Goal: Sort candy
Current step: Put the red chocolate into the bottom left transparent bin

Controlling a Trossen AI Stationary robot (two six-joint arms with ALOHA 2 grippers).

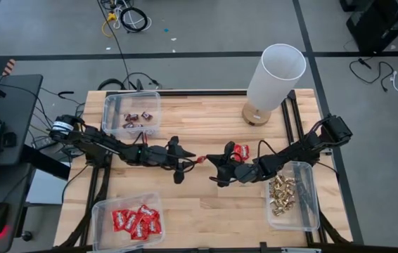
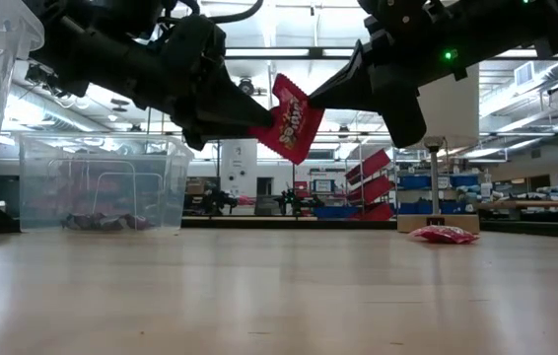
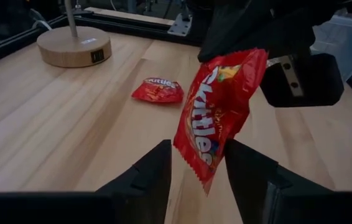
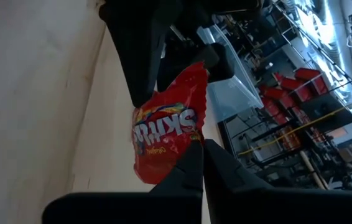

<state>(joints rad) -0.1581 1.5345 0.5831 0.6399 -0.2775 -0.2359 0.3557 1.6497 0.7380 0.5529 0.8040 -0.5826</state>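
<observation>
Wooden desk, seen from above: red packet held mid-desk between left gripper and right gripper, well short of the bin of red candy.

Low view: packet hangs tilted above the desk, long axis slanting; right fingers pinched together on its upper edge.

Left wrist: left fingers apart, straddling the lower corner, not clamping. A second red packet lies beyond, near the lamp base.

Right wrist: nothing obstructs the handover.

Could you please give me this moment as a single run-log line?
stage: handover above table | right gripper: shut on red packet | left gripper: open around packet | second red packet: on table
</observation>
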